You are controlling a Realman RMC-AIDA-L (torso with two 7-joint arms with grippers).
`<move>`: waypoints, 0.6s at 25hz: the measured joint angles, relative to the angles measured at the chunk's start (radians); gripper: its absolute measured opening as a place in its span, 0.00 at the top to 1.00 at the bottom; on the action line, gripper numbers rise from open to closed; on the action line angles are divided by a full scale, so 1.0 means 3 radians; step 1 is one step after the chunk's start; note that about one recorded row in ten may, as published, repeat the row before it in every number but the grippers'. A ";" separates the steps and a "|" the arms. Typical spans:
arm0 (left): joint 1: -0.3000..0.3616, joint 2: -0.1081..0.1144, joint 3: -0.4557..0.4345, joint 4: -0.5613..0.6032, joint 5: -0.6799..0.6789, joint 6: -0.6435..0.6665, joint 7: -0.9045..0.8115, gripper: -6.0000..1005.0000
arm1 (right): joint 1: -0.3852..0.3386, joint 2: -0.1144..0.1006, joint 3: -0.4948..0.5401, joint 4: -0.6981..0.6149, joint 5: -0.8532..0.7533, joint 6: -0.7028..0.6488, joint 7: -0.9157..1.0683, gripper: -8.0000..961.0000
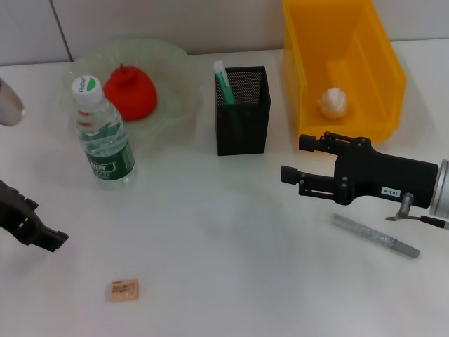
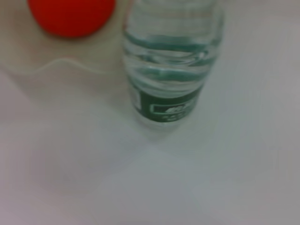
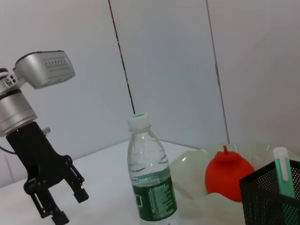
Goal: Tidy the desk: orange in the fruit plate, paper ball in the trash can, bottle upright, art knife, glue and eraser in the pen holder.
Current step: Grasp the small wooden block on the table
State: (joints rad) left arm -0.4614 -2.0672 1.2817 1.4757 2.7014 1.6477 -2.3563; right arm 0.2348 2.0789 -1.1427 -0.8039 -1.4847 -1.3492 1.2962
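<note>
**Status: four items placed; art knife and eraser remain on the tabletop**

1. Tabletop [image 1: 224, 232]: white surface carrying all items. Two objects still lie loose on it.

2. Trash can [image 1: 382, 70]: yellow bin at the far right. The paper ball [image 1: 332, 102] rests inside. This step reads as complete.

3. Fruit plate [image 1: 175, 77]: translucent dish at the far left. The orange [image 1: 130, 93], red-orange with a small stem, sits in it. Complete.

4. Right claw [image 1: 298, 158]: black, hovering above the tabletop in front of the trash can. Its two fingers are spread apart and hold nothing.

5. Bottle [image 1: 104, 137]: water bottle with green label, standing upright just in front of the plate. Complete.

6. Pen holder [image 1: 242, 112]: black mesh box at centre. A green-and-white glue stick [image 1: 223, 81] stands in it.

7. Left claw [image 1: 49, 239]: low at the left edge, empty; the right wrist view shows its fingers parted.

8. Art knife [image 1: 375, 235]: slim grey tool lying flat, just below the right claw.

9. Eraser [image 1: 123, 290]: small tan block near the front, well apart from the holder, nearer the left claw.

Judgement: the step in hand is the eraser. The next move calls for bringing the left claw to the eraser, aligning its fingers across the small block, and closing on it.
</note>
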 joint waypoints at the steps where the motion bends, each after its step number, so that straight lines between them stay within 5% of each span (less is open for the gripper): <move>1: -0.0005 -0.0004 0.0163 0.0095 0.0056 0.0040 -0.0038 0.22 | 0.0000 0.0000 0.0000 0.0004 0.0000 0.0013 0.0000 0.21; 15: -0.0036 -0.0018 0.0760 0.0465 0.0081 0.0393 -0.0327 0.22 | 0.0010 0.0004 0.0000 0.0051 0.0019 0.0029 0.0000 0.21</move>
State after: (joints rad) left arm -0.4723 -2.0726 1.5098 1.6153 2.7256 1.7656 -2.4544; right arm 0.2376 2.0801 -1.1428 -0.7886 -1.4790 -1.3406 1.2961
